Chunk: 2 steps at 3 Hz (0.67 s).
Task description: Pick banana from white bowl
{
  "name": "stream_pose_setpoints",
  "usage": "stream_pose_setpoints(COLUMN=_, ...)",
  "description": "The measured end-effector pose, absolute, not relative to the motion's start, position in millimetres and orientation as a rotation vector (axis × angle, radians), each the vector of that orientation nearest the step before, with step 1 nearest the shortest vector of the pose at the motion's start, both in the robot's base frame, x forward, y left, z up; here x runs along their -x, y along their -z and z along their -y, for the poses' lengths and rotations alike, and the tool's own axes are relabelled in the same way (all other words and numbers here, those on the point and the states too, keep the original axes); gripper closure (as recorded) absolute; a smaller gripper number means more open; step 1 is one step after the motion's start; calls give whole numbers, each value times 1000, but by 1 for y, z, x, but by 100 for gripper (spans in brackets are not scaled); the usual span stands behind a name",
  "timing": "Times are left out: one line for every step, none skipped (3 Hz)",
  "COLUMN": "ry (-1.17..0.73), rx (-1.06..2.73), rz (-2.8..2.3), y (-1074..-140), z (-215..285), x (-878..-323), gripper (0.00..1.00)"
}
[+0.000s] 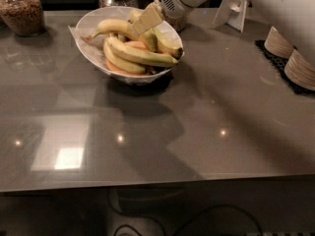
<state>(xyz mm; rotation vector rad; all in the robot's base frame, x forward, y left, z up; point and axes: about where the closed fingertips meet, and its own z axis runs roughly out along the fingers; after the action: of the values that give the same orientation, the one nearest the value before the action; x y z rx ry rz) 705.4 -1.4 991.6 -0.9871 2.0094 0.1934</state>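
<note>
Camera view: pincer (147, 18), grip state unclear, over bananas (140, 55) in bowl (91, 19) by worktop's (197, 132) far edge; best seize just one

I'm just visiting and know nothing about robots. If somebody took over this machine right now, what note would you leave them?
Tool: over the back of the white bowl, right at the top of the bananas.
Things: the bowl sits toward the back of the grey counter, piled with bananas.
Done: the tool is at the fruit.
Left: no banana is out of the bowl yet. One has to be gripped and lifted clear.
</note>
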Motion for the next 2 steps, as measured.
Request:
stream_pose_setpoints(ry=-226, rx=975, rz=-2024, y=-981, z=-12, x=-716, gripper=25)
stream_pose_setpoints(ry=-253, rx=963, rz=-2047, y=-970, z=-25, x=-726, gripper=30)
